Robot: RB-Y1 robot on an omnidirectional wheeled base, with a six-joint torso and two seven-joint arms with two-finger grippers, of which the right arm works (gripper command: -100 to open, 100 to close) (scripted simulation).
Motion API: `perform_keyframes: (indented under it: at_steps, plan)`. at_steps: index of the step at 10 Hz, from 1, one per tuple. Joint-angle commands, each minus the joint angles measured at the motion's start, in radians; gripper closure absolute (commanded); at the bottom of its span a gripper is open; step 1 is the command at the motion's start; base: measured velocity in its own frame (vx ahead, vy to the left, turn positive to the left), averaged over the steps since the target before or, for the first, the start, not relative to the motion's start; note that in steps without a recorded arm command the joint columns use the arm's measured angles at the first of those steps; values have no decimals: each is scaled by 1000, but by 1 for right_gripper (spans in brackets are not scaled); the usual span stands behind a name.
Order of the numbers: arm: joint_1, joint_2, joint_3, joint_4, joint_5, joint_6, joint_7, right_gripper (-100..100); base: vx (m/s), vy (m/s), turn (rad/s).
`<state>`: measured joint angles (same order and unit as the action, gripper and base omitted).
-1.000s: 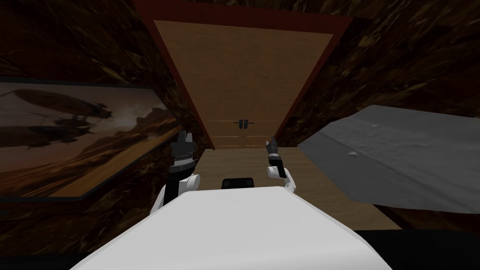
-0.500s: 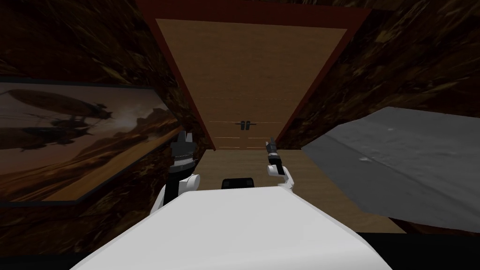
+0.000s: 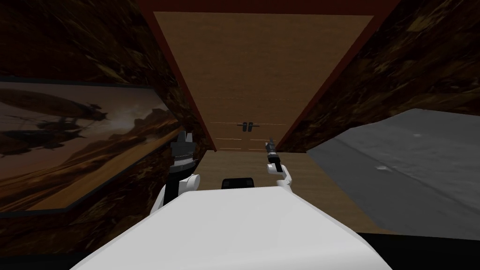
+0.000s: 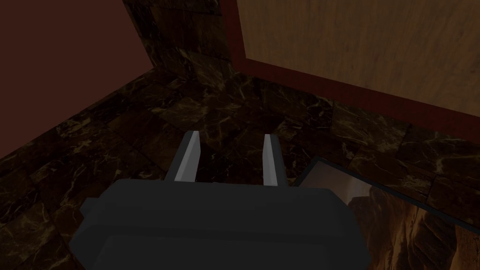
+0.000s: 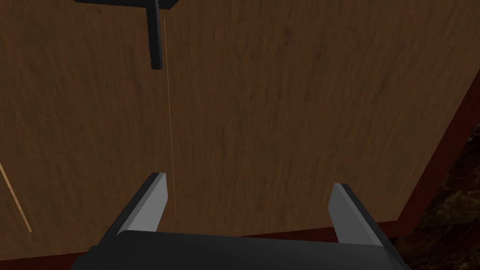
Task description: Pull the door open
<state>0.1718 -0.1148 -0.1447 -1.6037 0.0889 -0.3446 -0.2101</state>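
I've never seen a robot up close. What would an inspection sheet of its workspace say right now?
Surface: tan wood-grain floor leading to the door.
Job's things: wooden door, apparently shut in its dark red frame; dark handle untouched.
Clutter: nothing seen.
Grippers: right gripper open, empty, facing the door short of the handle; left gripper fingers apart, empty, aimed beside the frame.
Cables: nothing seen.
Surroundings: dark marbled walls; framed airship picture on the left; grey slab on the right, too unclear to identify.
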Motion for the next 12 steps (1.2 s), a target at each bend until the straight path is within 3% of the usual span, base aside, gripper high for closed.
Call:
perform_keyframes:
  at_steps: [1, 12]
  plan:
    - [-20, -7, -11, 34, 9, 4, -12, -100, 104, 3, 58]
    - [-152, -25, -75, 263, 77, 15, -73, -100, 99, -1, 55]
